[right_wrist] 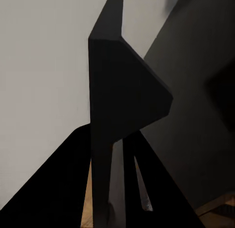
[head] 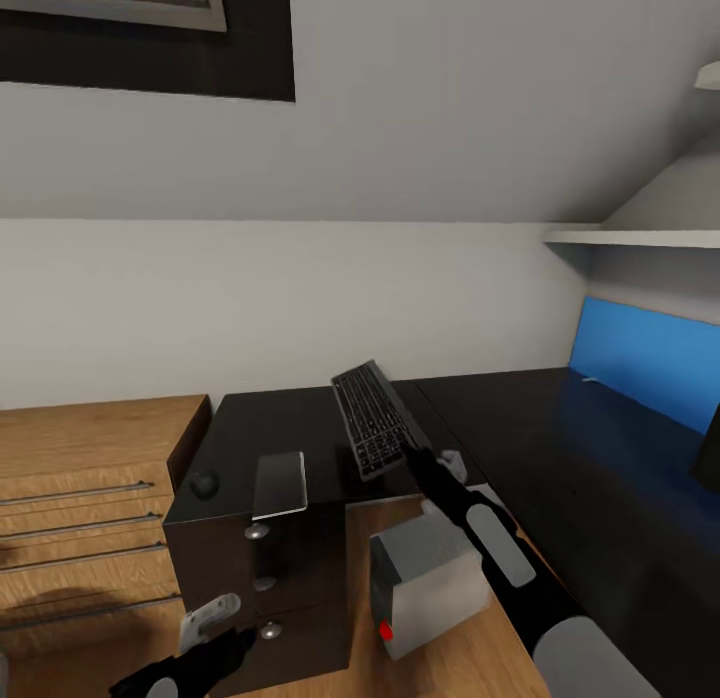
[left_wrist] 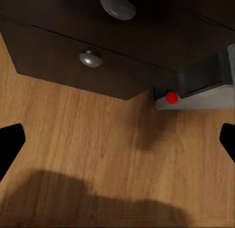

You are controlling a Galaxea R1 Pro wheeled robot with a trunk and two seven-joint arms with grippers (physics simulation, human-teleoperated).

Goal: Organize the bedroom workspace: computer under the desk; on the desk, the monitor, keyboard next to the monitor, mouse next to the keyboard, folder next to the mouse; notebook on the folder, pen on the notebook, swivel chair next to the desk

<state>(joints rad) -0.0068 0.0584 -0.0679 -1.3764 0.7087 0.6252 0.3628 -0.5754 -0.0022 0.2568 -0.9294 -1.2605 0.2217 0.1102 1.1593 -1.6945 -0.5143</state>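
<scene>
Item 1, slim silver-grey keyboard with dark keys [head: 373, 420]: sitting tilted, far end raised, over the front edge of the long glossy black desk [head: 520, 428], near where the two runs of the top meet. The right claw [head: 412, 456] is gripping it at its near end; in the right wrist view the keyboard [right_wrist: 117, 115] is showing edge-on, running straight out from between the dark fingers, pinched there. Placement appears under way, not finished: the keyboard is not yet lying flat.

Item 2, small black rounded mouse [head: 204, 484]: resting on the desk top over the drawer unit, near its left edge, well apart from the keyboard. Still to be set beside it, by my reading.

Item 3, small thin grey notebook [head: 279, 484]: lying at the front edge of the same section, just right of the mouse, slightly overhanging. Stacking is not yet done.

Item 4, light-grey box-shaped computer with red dot light [head: 425, 583]: standing on the wood floor just right of the black drawer unit, below the desk's front edge and under the right arm. Whether it counts as fully under the desk, I cannot tell. The left wrist view is showing its red light [left_wrist: 171, 97] beside the drawers.

Item 5, left claw [head: 205, 626]: hanging low in front of the drawers, fingers spread, holding nothing.

Remaining, as judged: folder, pen and chair steps are looking unsettled here.
</scene>
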